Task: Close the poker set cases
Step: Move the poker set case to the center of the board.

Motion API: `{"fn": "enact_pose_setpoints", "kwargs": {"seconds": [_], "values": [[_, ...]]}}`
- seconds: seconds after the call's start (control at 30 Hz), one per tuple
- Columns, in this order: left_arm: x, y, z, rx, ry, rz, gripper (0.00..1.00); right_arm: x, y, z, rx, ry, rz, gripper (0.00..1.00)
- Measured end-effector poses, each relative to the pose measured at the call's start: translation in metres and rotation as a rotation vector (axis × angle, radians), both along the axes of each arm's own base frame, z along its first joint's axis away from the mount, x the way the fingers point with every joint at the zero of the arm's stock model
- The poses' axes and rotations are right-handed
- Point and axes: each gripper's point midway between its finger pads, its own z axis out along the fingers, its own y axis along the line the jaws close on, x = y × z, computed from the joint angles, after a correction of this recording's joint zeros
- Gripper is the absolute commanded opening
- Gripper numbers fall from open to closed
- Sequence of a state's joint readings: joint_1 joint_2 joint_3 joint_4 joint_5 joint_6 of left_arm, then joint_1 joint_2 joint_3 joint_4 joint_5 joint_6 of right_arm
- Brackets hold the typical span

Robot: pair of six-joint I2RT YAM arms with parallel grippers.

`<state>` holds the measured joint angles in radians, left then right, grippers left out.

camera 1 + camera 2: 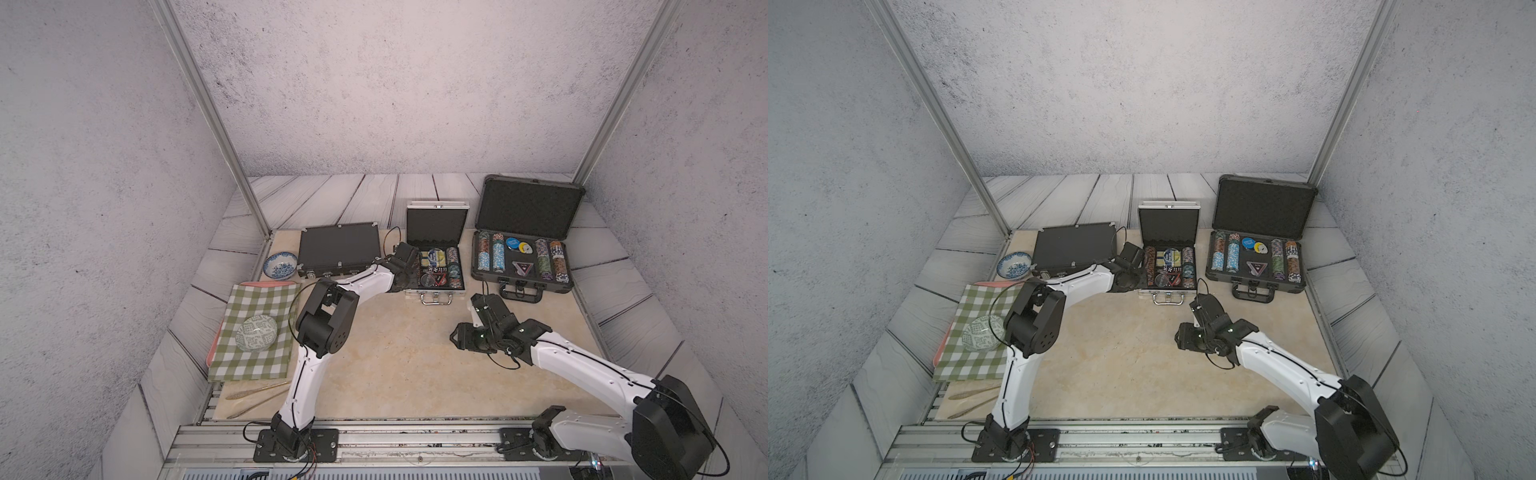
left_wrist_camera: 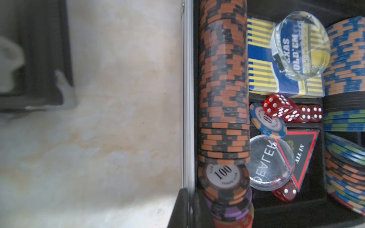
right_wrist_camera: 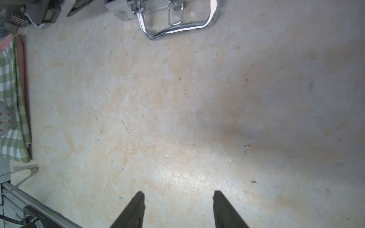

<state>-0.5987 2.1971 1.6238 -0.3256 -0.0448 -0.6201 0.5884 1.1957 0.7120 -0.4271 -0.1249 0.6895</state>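
In both top views the black flat case [image 1: 338, 249] [image 1: 1073, 247] lies closed at the back left. The silver case [image 1: 437, 222] [image 1: 1168, 222] stands open in the middle, lid upright, with chips, cards and dice inside. The larger dark-grey case [image 1: 528, 208] [image 1: 1264, 208] is open at the back right. My left gripper [image 1: 409, 282] [image 2: 185, 209] is shut, pointing down at the silver case's left rim [image 2: 186, 98]; the rim is between its jaws. My right gripper [image 1: 456, 337] [image 3: 178, 195] hangs open over bare table, in front of the silver case's chrome handle [image 3: 177, 29].
A blue-and-white bowl [image 1: 281, 265] sits left of the black case. A green checked cloth [image 1: 257, 299] on a pink tray carries a glass bowl [image 1: 256, 332]. Gold utensils [image 1: 257, 392] lie in front of it. Metal rails [image 1: 415, 436] run along the table's front.
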Motion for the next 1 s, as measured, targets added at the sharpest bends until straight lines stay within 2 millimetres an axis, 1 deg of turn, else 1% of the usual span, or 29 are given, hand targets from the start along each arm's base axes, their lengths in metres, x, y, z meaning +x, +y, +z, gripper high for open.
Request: {"fn": "enact_pose_setpoints", "kwargs": {"seconds": [0.1, 0.2, 0.37, 0.47, 0.53, 0.63, 0.87, 1.0], "values": [[-0.013, 0.015, 0.000, 0.019, 0.012, -0.004, 0.01, 0.004, -0.007, 0.009, -0.032, -0.020, -0.010, 0.61], [-0.026, 0.029, -0.001, 0.039, 0.027, -0.007, 0.01, 0.014, -0.012, 0.024, -0.053, -0.053, -0.019, 0.61], [-0.044, 0.043, -0.001, 0.051, 0.041, -0.012, 0.01, 0.034, -0.016, 0.056, -0.062, -0.124, -0.026, 0.62], [-0.059, 0.050, -0.002, 0.044, 0.048, -0.018, 0.00, 0.046, -0.016, 0.068, -0.066, -0.145, -0.031, 0.62], [-0.070, 0.055, -0.003, 0.045, 0.054, -0.021, 0.00, 0.051, -0.017, 0.070, -0.071, -0.146, -0.034, 0.62], [-0.086, 0.062, -0.003, 0.049, 0.059, -0.026, 0.01, 0.056, -0.018, 0.067, -0.080, -0.137, -0.036, 0.62], [-0.129, 0.068, -0.004, 0.049, 0.079, -0.021, 0.00, 0.059, -0.020, 0.053, -0.102, -0.096, -0.034, 0.62], [-0.152, 0.070, -0.004, 0.050, 0.087, -0.016, 0.01, 0.060, -0.021, 0.049, -0.107, -0.085, -0.038, 0.62]]}}
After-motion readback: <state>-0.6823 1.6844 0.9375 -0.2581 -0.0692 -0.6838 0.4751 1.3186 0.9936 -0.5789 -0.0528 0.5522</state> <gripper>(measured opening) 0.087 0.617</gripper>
